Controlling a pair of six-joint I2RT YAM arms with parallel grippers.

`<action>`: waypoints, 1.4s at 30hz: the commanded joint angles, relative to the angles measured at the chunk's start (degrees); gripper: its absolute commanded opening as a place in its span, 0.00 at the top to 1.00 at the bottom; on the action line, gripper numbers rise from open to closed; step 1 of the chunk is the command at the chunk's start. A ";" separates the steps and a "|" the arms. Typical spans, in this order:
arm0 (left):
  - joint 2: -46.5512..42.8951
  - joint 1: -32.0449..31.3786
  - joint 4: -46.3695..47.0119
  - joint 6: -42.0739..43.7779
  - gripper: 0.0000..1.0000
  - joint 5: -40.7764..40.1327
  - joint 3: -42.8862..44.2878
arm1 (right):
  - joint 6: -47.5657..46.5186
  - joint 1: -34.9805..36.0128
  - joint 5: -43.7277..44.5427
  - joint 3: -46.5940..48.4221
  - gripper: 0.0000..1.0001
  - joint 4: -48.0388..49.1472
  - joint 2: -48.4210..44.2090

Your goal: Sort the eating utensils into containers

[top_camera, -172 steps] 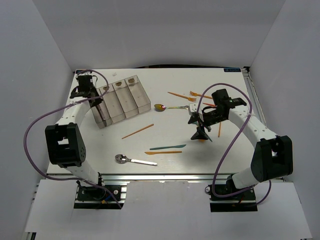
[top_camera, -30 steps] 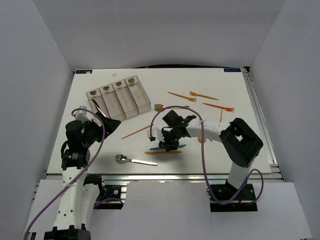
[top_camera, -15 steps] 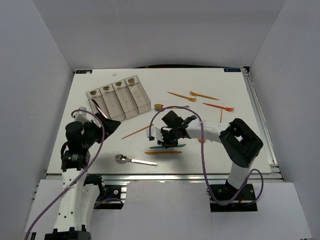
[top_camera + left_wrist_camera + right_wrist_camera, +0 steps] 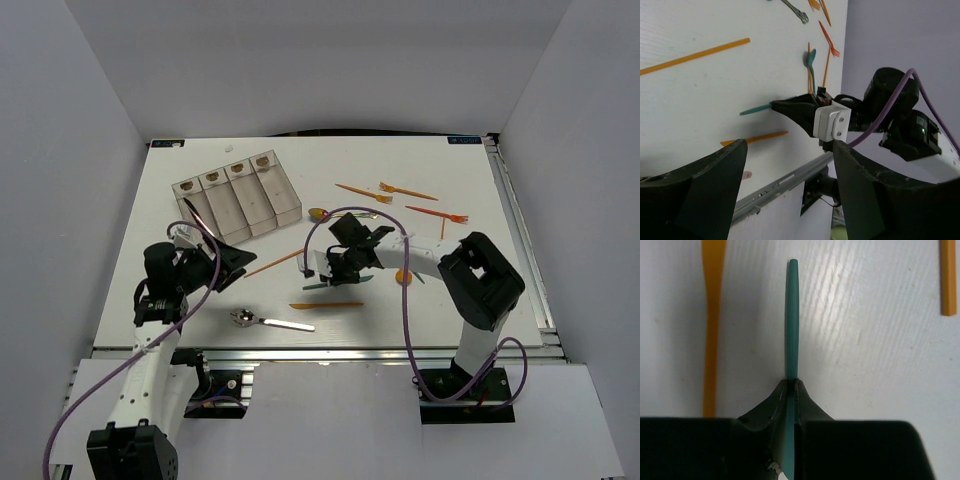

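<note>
One pick in hand: pinching teal utensil point(image 4: 792, 315) by its shaft with right gripper point(image 4: 791, 384), mid-table, well apart from containers point(image 4: 250, 205). Holding left gripper point(image 4: 788, 150) spread, empty (standing by). Lift level, avoid orange utensil point(image 4: 712, 315) beside, then lower in lengthwise.

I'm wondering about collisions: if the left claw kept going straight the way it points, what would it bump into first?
Most likely the right claw, shut on the teal utensil, which sits almost dead ahead in the left wrist view. Depth is hard to judge.
</note>
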 commanded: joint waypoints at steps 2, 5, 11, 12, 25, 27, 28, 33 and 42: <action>3.68 0.10 9.00 -2.78 0.22 10.60 -0.36 | -13.94 -1.55 -1.38 1.13 1.00 -4.72 -5.90; 5.88 -0.51 11.63 -2.78 0.27 13.68 0.08 | -23.78 -1.55 -3.76 0.34 1.00 -8.49 -9.16; 15.63 -8.58 14.45 -0.24 0.34 16.59 3.59 | -38.90 -1.46 -6.22 2.36 1.00 -14.74 -14.61; 17.12 -10.08 14.71 0.11 0.34 16.50 4.29 | -40.40 -1.29 -6.31 2.54 1.00 -15.10 -15.32; 36.82 -24.24 18.32 4.33 0.43 17.03 14.67 | -48.77 2.93 -7.10 4.30 1.00 -17.74 -19.99; 39.28 -25.81 18.32 4.78 0.45 16.94 15.63 | -47.90 3.46 -7.02 4.47 1.00 -16.87 -19.99; 39.90 -26.43 18.32 4.95 0.46 16.94 15.90 | -47.63 3.46 -7.02 4.47 1.00 -16.25 -20.07; 43.94 -30.21 18.23 6.00 0.52 17.55 18.09 | -46.48 3.55 -6.05 4.21 1.00 -14.84 -19.90; 48.95 -34.08 16.48 7.68 0.67 19.40 20.91 | -45.08 3.55 -5.61 2.10 1.00 -12.29 -20.51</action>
